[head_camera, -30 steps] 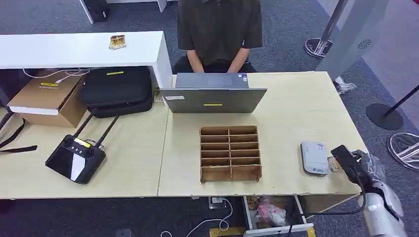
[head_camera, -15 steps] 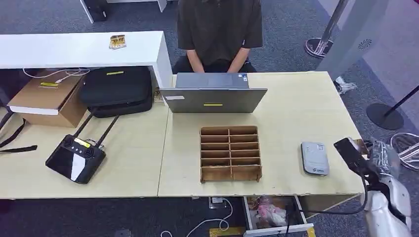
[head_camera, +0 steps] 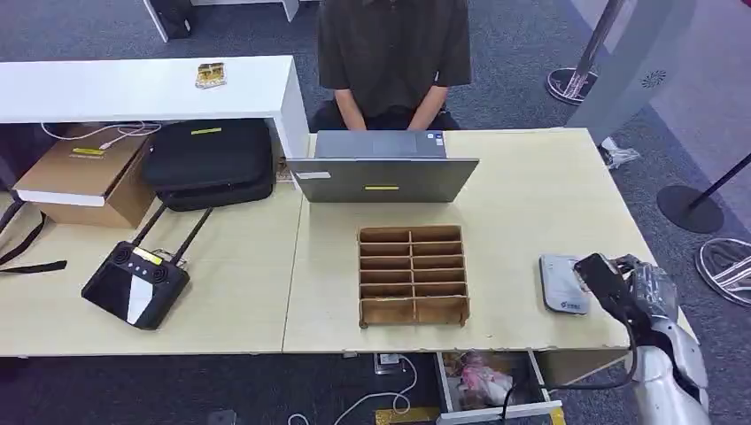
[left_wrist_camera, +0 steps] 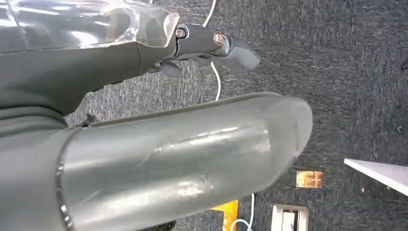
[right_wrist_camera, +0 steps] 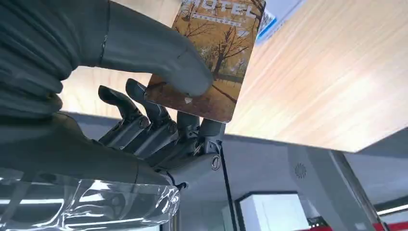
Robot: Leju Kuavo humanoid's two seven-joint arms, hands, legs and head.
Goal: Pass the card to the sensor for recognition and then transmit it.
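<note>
My right hand (head_camera: 639, 292) hovers over the table's right front corner, at the right edge of the grey-white sensor (head_camera: 561, 283). In the right wrist view the thumb and fingers (right_wrist_camera: 159, 118) pinch a hotel card (right_wrist_camera: 216, 53) printed with autumn trees. The card is held over the light wooden tabletop (right_wrist_camera: 312, 91), its far end next to a white and blue corner of the sensor (right_wrist_camera: 284, 7). My left hand (left_wrist_camera: 211, 43) hangs over dark carpet and holds nothing, its fingers slightly bent and apart from the thumb.
A wooden compartment rack (head_camera: 413, 274) stands mid-table, with a laptop (head_camera: 381, 168) behind it and a seated person (head_camera: 394, 53) behind that. A black controller (head_camera: 137, 283), a black bag (head_camera: 208, 159) and a cardboard box (head_camera: 84, 173) lie to the left. An open drawer (head_camera: 496, 385) hangs below the front edge.
My right hand swung out to the right off the sensor half a second ago, and has now come back left so that it overlaps the sensor's right edge, still holding the card.
</note>
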